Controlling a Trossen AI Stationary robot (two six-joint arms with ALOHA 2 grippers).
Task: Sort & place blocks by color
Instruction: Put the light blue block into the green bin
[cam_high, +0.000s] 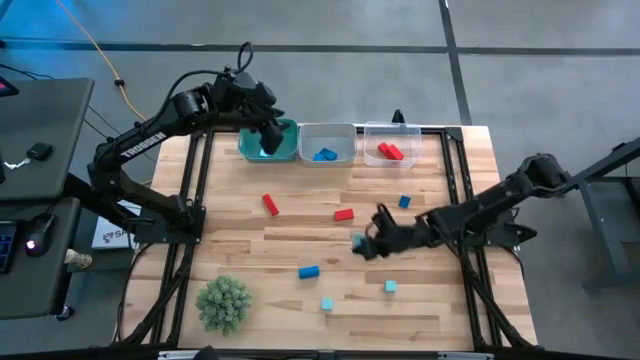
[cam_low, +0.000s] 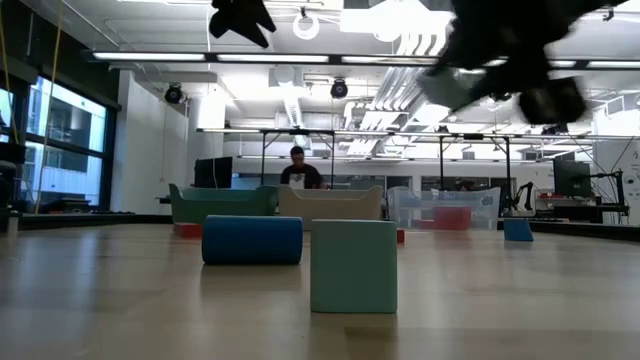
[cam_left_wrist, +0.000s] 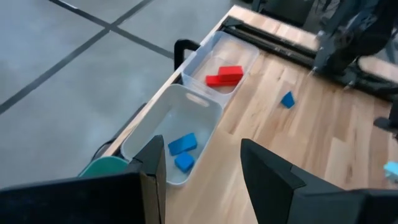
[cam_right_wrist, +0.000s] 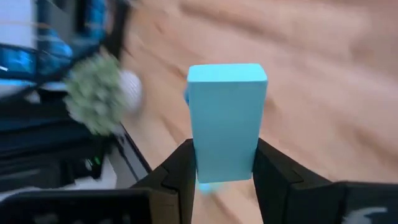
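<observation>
My right gripper (cam_high: 366, 243) hangs over the table's middle, shut on a light teal bar (cam_right_wrist: 227, 118). My left gripper (cam_left_wrist: 202, 177) is open with nothing in it and hovers above the teal bin (cam_high: 268, 143) at the far edge. Next to that bin stand a light grey bin (cam_high: 327, 145) with two blue blocks and a clear bin (cam_high: 390, 146) with red blocks. Loose on the wood lie two red blocks (cam_high: 270, 204) (cam_high: 344, 214), two blue blocks (cam_high: 404, 202) (cam_high: 308, 271) and two teal cubes (cam_high: 326, 304) (cam_high: 390, 287). My right gripper pinches the light teal bar between its two fingers (cam_right_wrist: 183, 171) at the bar's near end (cam_right_wrist: 225, 167). The fingers lie along the bar, which sticks out forward past them. They come in from the table's right side. The bar is lifted clear of the table.
A green spiky plant ball (cam_high: 223, 303) sits near the near-left corner. In the low view a blue bar (cam_low: 252, 240) and a teal cube (cam_low: 353, 266) stand close in front. A person shows in the room behind the table (cam_low: 300, 170).
</observation>
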